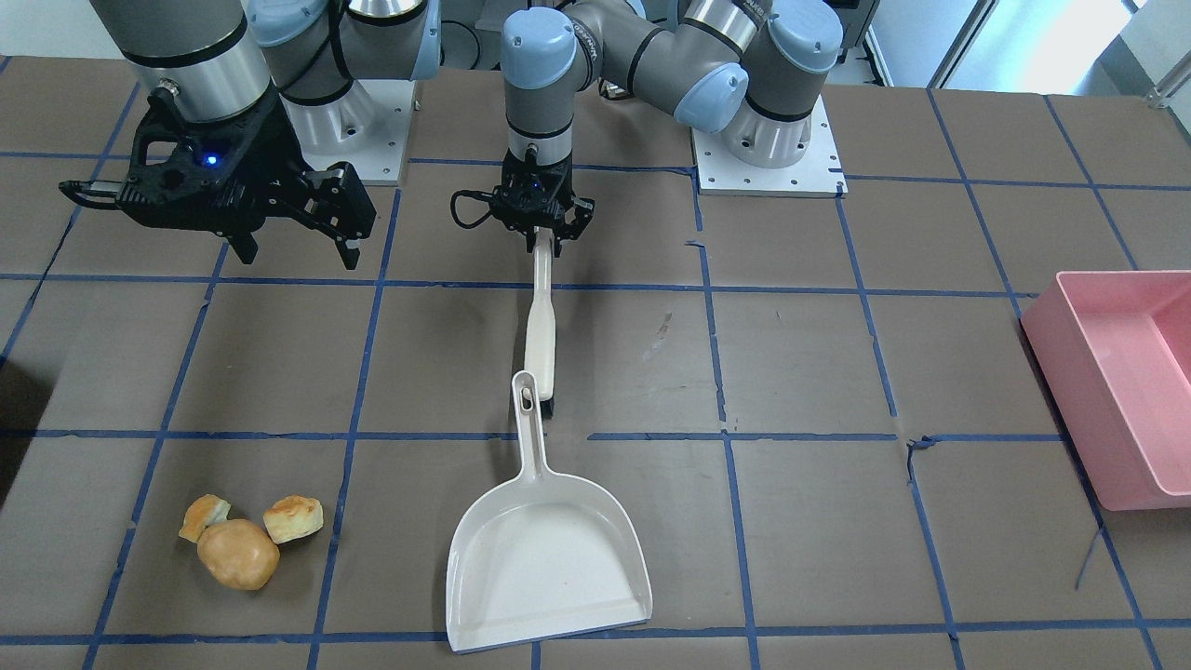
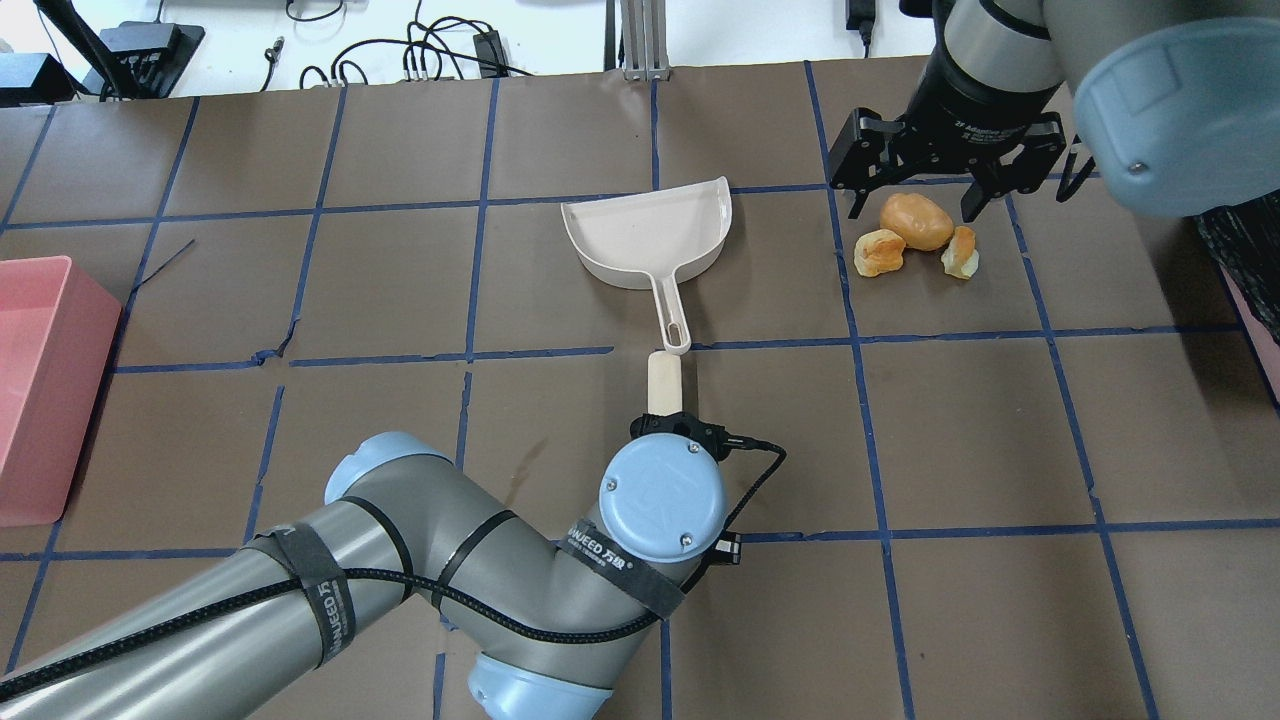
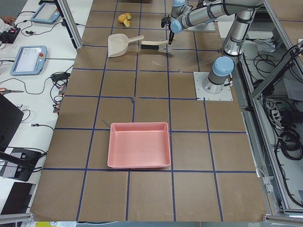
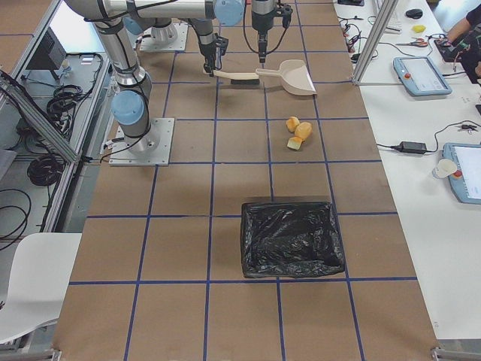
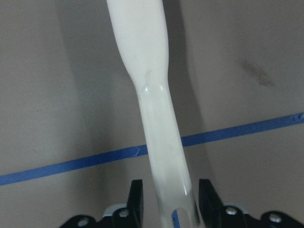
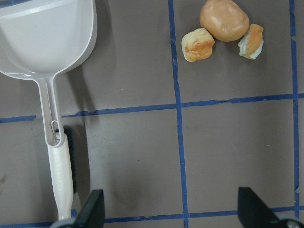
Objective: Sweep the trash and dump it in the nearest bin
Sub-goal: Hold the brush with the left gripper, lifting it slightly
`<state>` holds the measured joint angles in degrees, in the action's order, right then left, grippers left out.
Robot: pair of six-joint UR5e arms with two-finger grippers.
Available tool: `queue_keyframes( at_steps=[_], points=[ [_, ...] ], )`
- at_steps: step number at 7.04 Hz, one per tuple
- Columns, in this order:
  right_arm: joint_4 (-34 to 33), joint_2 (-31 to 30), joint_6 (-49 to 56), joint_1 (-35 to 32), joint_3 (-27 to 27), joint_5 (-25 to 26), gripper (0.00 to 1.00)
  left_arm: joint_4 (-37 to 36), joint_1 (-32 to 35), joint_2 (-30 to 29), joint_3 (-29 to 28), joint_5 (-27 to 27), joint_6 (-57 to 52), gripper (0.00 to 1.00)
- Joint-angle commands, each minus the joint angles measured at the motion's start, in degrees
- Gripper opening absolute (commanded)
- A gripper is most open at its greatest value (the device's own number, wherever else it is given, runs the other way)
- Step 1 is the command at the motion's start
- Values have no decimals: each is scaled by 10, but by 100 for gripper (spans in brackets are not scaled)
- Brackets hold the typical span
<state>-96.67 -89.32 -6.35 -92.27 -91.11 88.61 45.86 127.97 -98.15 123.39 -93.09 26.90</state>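
The left tool [image 1: 547, 240] is closing on the end of the long white plastic handle of a hand brush [image 1: 540, 326], whose dark bristles rest on the desk [image 1: 837, 372]. The brush head lies right against the handle tip of a shallow white plastic dustpan [image 1: 544, 549], which sits flat with its mouth turned away from the robot. The right tool [image 1: 298, 249] is spread wide and hangs above the desk, holding and touching nothing. The trash lies on the robot's right side, well apart from the dustpan: a round golden-brown lump [image 1: 238, 554] with two smaller tan chunks [image 1: 205, 516] [image 1: 293, 518] pressed against it. The desk is covered in brown paper marked into squares by blue tape. A pink rectangular plastic tub [image 1: 1117, 372] stands towards its left end, and a bin lined with a black bag [image 4: 291, 237] towards its right end. White benches with screened handsets [image 4: 421, 75] and cables run along the far side.
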Motion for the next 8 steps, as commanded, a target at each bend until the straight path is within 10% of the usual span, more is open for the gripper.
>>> queue_keyframes(
  at_steps=[1,5,8],
  points=[
    [-3,1,0,-1,0,3,100,0,0,5,0,0,1,12],
    [-11,27,29,3,0,-8,98,80,-9,63,-1,-3,-4,6],
    [-157,31,53,-1,-89,-11,92,187,-72,151,13,3,-69,3]
  ],
)
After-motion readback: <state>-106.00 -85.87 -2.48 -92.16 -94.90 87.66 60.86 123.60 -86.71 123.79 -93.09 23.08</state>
